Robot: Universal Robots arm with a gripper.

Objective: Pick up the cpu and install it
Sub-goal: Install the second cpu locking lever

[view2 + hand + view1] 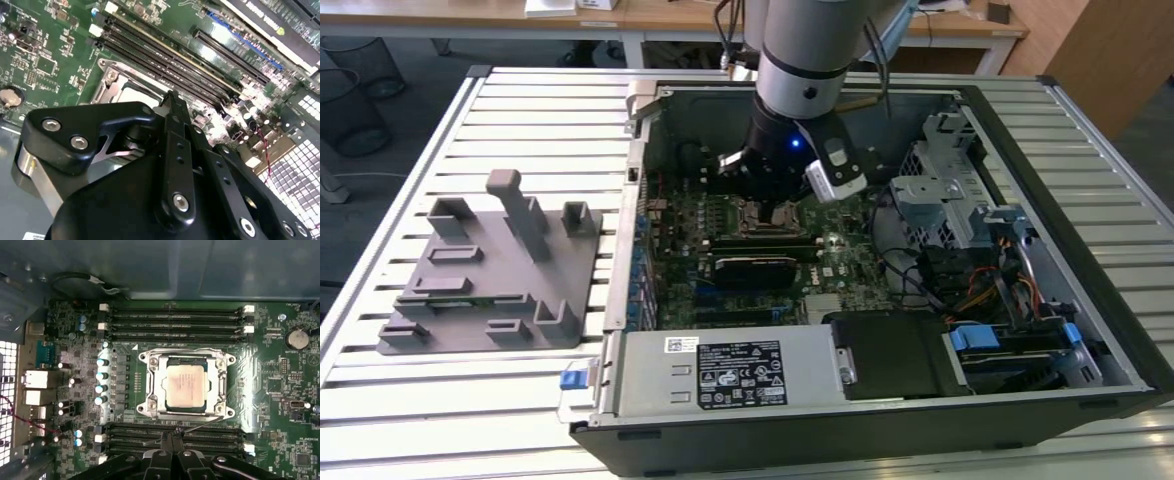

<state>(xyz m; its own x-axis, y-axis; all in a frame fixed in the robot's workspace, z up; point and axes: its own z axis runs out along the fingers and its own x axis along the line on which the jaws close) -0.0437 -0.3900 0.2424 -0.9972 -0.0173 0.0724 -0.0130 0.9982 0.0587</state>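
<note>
The cpu sits flat inside the socket at the centre of the first wrist view, memory slots above and below it. The gripper, fingers pressed together and holding nothing, hangs over the motherboard just beside the socket, in the exterior view's upper middle.

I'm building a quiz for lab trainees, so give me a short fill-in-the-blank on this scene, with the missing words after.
1. The cpu lies inside the metal ____ frame on the motherboard.
2. In the first wrist view, rows of black memory ____ run along two opposite sides of the socket.
3. The gripper hangs inside the open computer ____.
4. On the exterior view's left, a ____ plastic fixture stands on the slatted table.

Missing words: socket; slots; case; grey
</note>
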